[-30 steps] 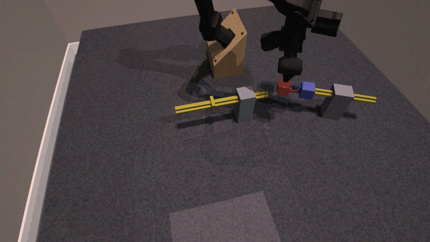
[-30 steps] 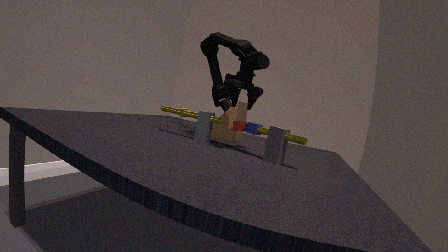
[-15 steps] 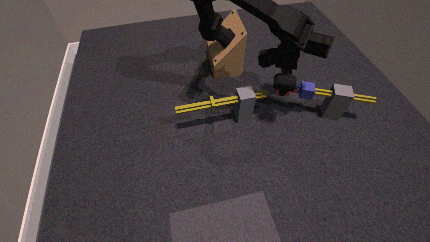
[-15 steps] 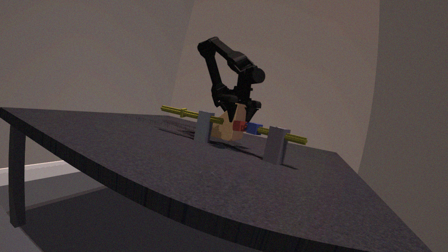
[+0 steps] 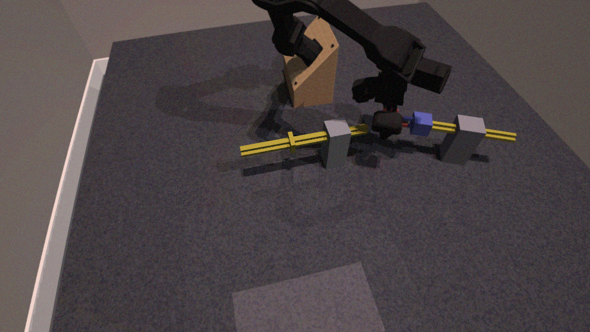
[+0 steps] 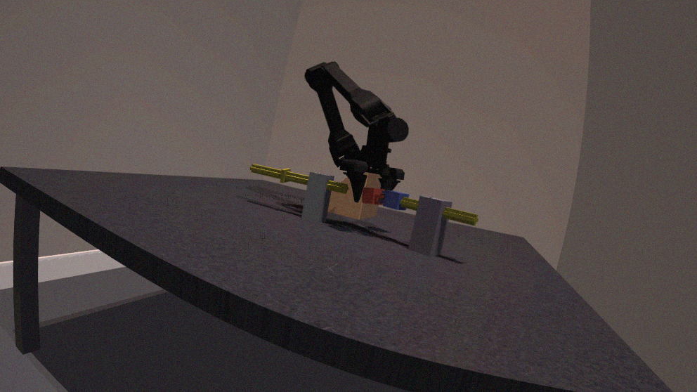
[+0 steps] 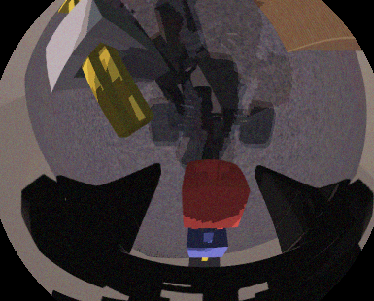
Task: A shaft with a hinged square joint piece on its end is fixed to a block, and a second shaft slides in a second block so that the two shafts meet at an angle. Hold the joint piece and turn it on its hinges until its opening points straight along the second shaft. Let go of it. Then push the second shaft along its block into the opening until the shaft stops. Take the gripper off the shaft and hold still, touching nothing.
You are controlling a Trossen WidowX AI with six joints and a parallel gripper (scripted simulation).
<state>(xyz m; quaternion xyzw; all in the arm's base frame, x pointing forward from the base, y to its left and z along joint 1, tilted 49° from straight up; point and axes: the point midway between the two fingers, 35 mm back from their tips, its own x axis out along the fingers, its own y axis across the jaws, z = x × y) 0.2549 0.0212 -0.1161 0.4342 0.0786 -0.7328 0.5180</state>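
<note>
My gripper point(image 6: 373, 194) point(image 7: 209, 169) is open and empty, with its fingers on either side of the red joint piece point(image 5: 405, 124) point(image 6: 371, 195) point(image 7: 215, 191). In the top view the near finger hides most of that piece. A blue hinge block point(image 5: 420, 124) point(image 6: 396, 200) point(image 7: 207, 251) links it to the yellow first shaft point(image 5: 500, 134) point(image 6: 461, 216) in the right grey block point(image 5: 470, 137) point(image 6: 428, 225). The yellow second shaft point(image 5: 265, 146) point(image 6: 336, 187) point(image 7: 118, 97) runs through the left grey block point(image 5: 336, 150) point(image 6: 315, 197). Its end stands apart from the joint piece. The opening's exact direction cannot be told.
A yellow collar point(image 5: 291, 141) point(image 6: 284, 175) sits on the second shaft, left of its block. The wooden arm base point(image 5: 322, 80) point(image 7: 322, 24) stands behind the shafts. A pale square patch point(image 5: 304, 297) shows on the table at the front.
</note>
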